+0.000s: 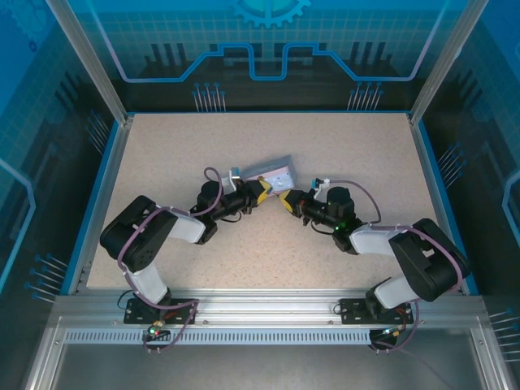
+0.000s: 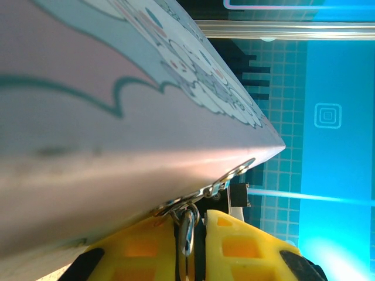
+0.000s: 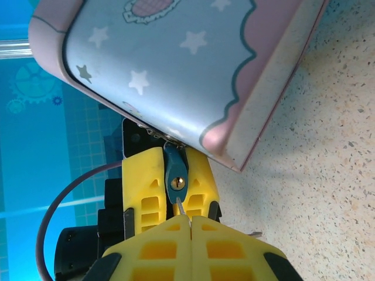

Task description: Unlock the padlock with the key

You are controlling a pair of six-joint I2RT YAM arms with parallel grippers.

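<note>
Overall, speckled beige tabletop [image 1: 325,154] under padlock [image 3: 176,178], blue gridded walls [image 1: 341,32] around.

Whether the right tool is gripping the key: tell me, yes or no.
Yes: the right tool is shut, the key poking out between its fingertips.

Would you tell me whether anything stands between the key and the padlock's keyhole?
Nothing visible does: the thin metal key, pinched in the right gripper, points straight at the small grey-blue padlock, held by the left gripper.

The speckled beige table [image 1: 341,146] is framed by blue edging [image 1: 268,113]; a pale blue tin box [image 1: 272,170] is seen tilted near its middle.
</note>
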